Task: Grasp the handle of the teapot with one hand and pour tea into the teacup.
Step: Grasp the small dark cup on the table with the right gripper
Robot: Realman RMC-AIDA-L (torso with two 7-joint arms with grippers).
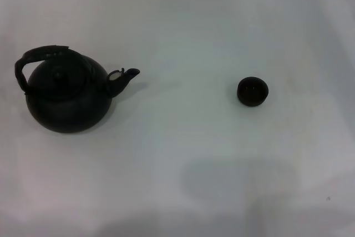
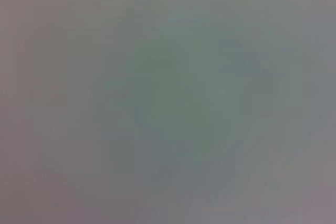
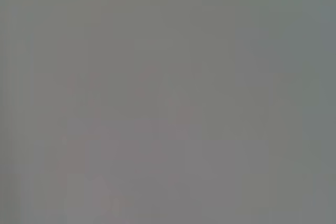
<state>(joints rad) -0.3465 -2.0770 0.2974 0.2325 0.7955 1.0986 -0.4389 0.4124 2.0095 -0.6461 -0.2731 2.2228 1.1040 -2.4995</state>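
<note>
- Teapot (image 1: pixel 66 99) sits upright on the left side of the white table (image 1: pixel 183 165), its spout (image 1: pixel 123 77) pointing right.
- Handle (image 1: pixel 40 58) arches over the lid, leaning toward the far left.
- Teacup (image 1: pixel 253 91) stands well apart on the right.
- Neither claw is in view; both wrist views show only a blank surface, so their opening cannot be told.
- Risk: the leaning handle could slip in a pinch, swinging the pot and spilling tea short of the tiny cup.

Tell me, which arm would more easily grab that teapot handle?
Probably the left: the teapot and its handle sit on the robot's left, the teacup on its right. Neither gripper is visible.
</note>
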